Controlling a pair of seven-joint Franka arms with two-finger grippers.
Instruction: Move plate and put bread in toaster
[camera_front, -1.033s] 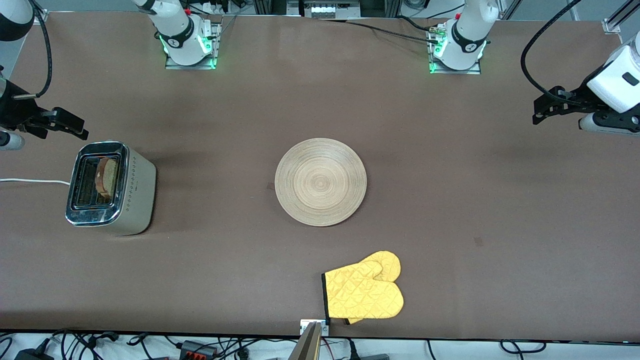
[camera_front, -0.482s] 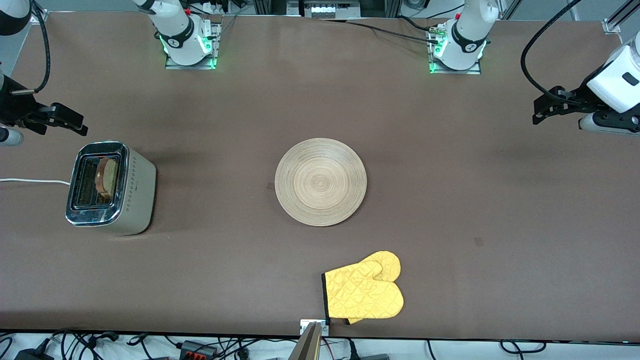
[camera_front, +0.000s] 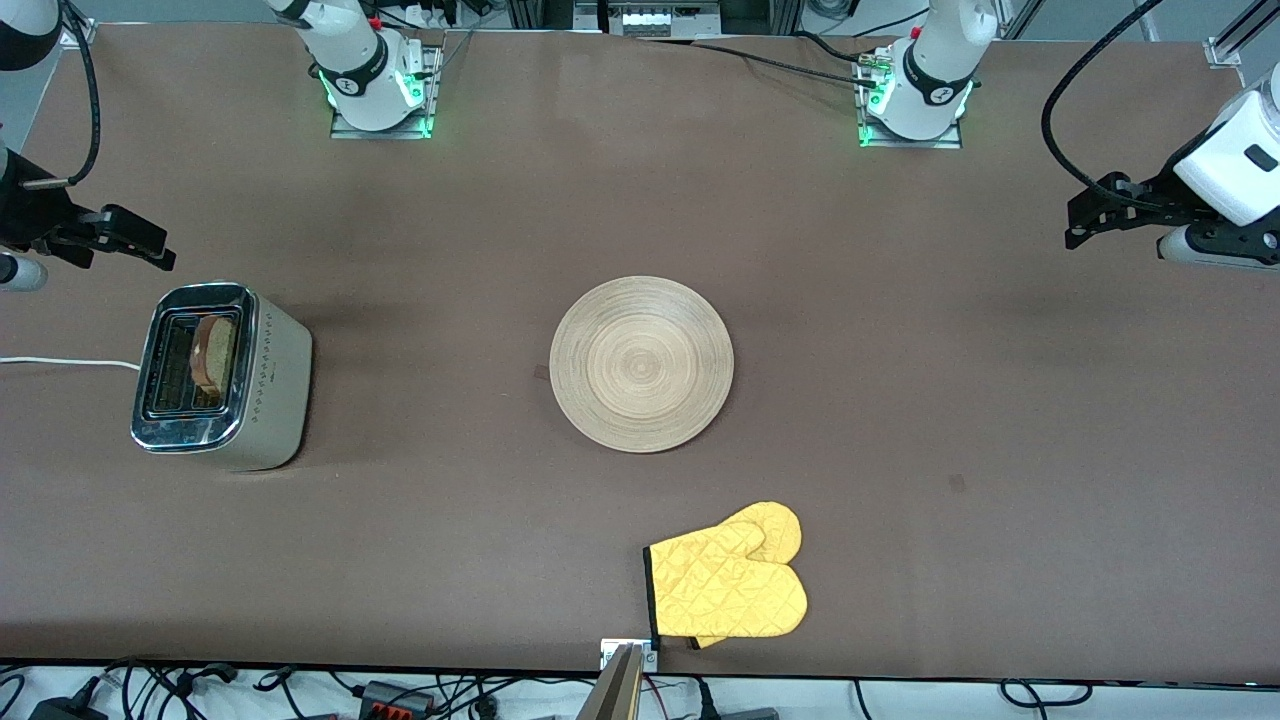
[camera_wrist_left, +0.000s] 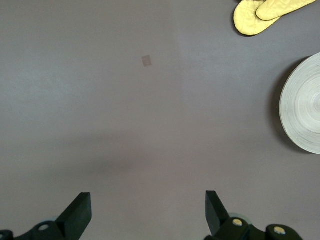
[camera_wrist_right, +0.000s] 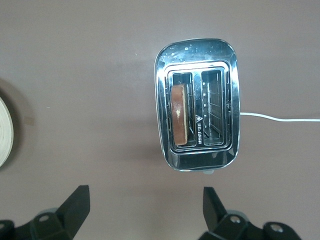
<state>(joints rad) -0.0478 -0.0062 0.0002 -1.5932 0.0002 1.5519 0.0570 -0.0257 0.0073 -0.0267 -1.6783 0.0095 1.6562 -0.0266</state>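
The light-wood plate (camera_front: 640, 363) lies flat in the middle of the table with nothing on it; its rim shows in the left wrist view (camera_wrist_left: 305, 105) and the right wrist view (camera_wrist_right: 4, 132). The silver toaster (camera_front: 222, 375) stands at the right arm's end. The bread (camera_front: 215, 352) stands upright in the toaster slot on the plate's side, its brown crust showing (camera_wrist_right: 180, 115). My right gripper (camera_front: 135, 243) hangs open and empty over bare table just off the toaster (camera_wrist_right: 197, 117). My left gripper (camera_front: 1095, 215) waits open and empty over bare table at the left arm's end.
A yellow quilted oven mitt (camera_front: 728, 585) lies near the table's front edge, nearer to the front camera than the plate; its tips show in the left wrist view (camera_wrist_left: 272, 15). The toaster's white cord (camera_front: 60, 363) runs off toward the table's end.
My right gripper has drawn slightly away from the toaster and then stopped. The left arm, plate, bread and mitt have not moved.
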